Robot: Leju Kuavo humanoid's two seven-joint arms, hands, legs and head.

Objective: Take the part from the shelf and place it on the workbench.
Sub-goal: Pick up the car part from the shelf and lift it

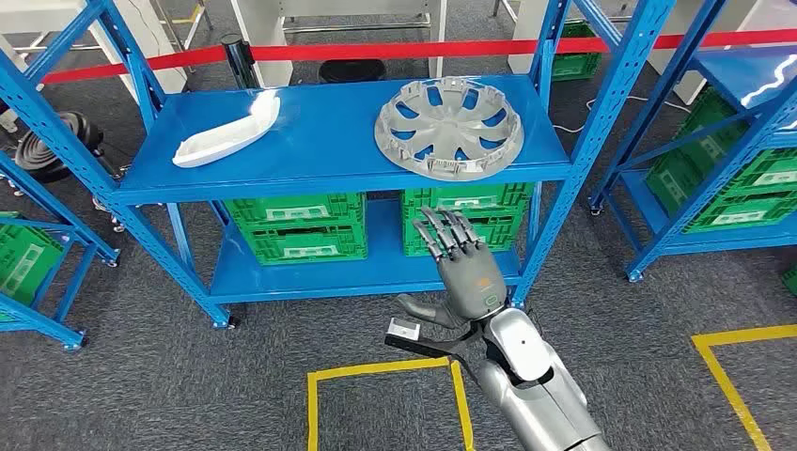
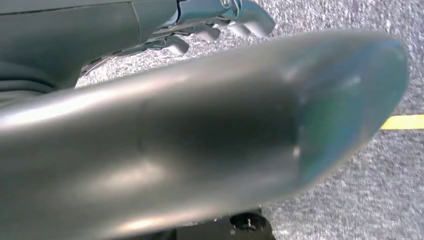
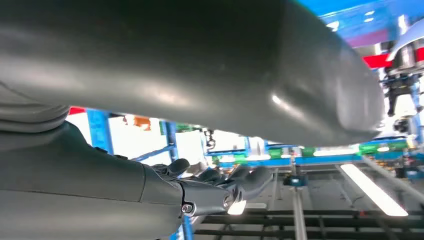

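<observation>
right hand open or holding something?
Open: the right hand holds nothing, fingers extended toward the shelf.

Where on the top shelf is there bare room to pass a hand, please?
The top shelf is bare between the white part and the wheel cover, and along its front edge left of the cover. The lower shelf is crowded with green crates. The right hand is open.

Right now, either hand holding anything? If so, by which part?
Nothing is held. The right hand is raised, fingers spread, short of the wheel cover on the shelf. The left hand hangs over the floor with nothing in it.
</observation>
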